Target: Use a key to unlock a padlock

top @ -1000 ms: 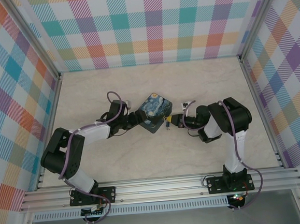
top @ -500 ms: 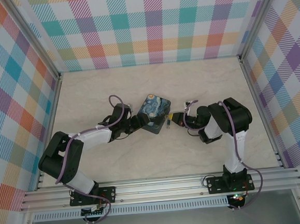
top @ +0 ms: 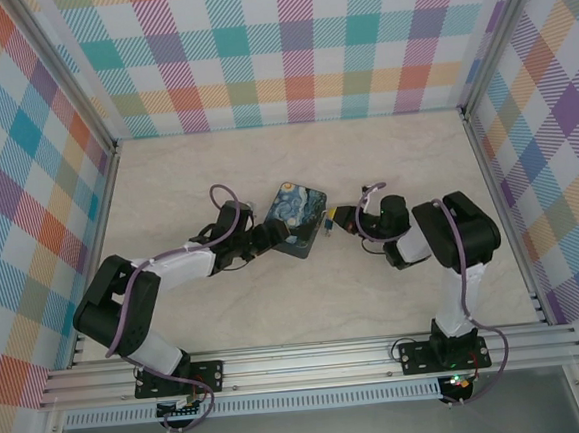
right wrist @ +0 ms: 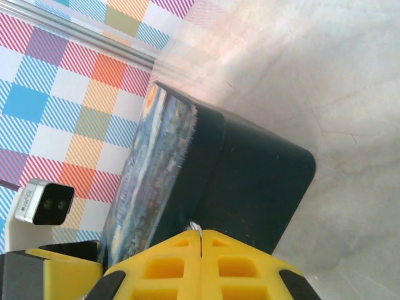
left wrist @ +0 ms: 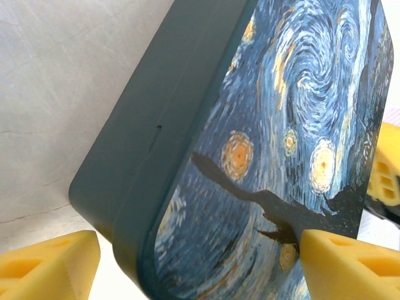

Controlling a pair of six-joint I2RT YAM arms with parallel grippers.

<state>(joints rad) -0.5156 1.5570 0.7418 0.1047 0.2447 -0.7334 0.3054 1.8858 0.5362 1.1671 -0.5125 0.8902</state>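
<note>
- While pressed flat together, pinches a thin silvery sliver at the right gripper (right wrist: 200, 235): most likely the key (right wrist: 195, 226), peeping from the seam between the yellow fingertips (right wrist: 169, 262).
- Judged from that grip, counts as done: picking up the key.
- Just ahead of those tips, nothing but the dark side wall of the starry-night tin (right wrist: 256, 181), close but apart from them.
- At the left gripper (left wrist: 197, 250), spread wide with one yellow finger (left wrist: 44, 265) on each side of the tin's near corner; clamps nothing, and the left finger stands clear of the tin wall.
- Further out, from overhead, shows as a small bluish speck, just beside the tin's right edge and below the right gripper's tips: taken to be the held key (top: 324, 234).
- No telling whether the padlock's shackle is open or closed, or which way the keyhole faces.
- No sign of the key seated in the lock.
- Left to do, on this reading: bringing the key to the keyhole, pushing it in, turning it, freeing the shackle; so early to middling progress at best.
</note>
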